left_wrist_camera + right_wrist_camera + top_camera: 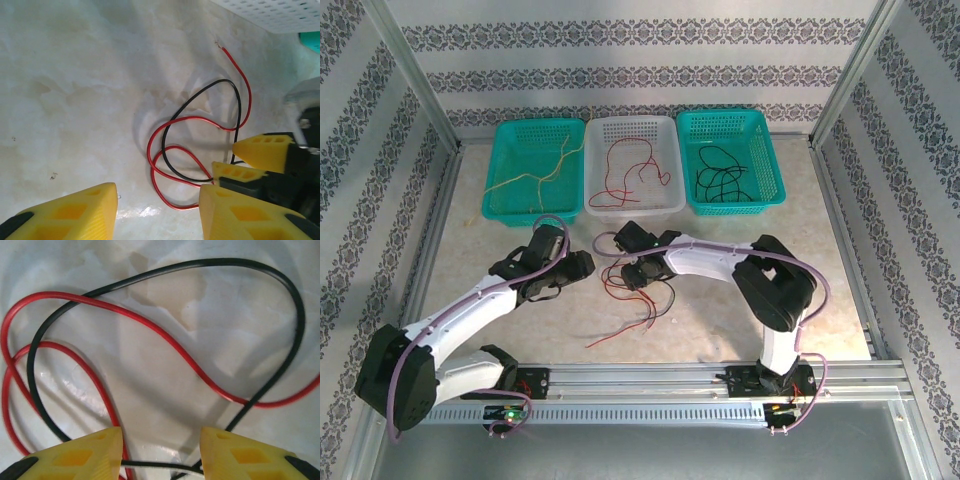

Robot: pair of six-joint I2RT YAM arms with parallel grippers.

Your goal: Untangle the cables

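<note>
Right wrist: cables [230,261] cropped at edges

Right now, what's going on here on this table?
The left gripper and right gripper hover open over a red cable and a black cable looped together on the table. The black cable runs between the right gripper's fingers, not yet pinched. Behind them, a white basket holds a loose red wire.
</note>
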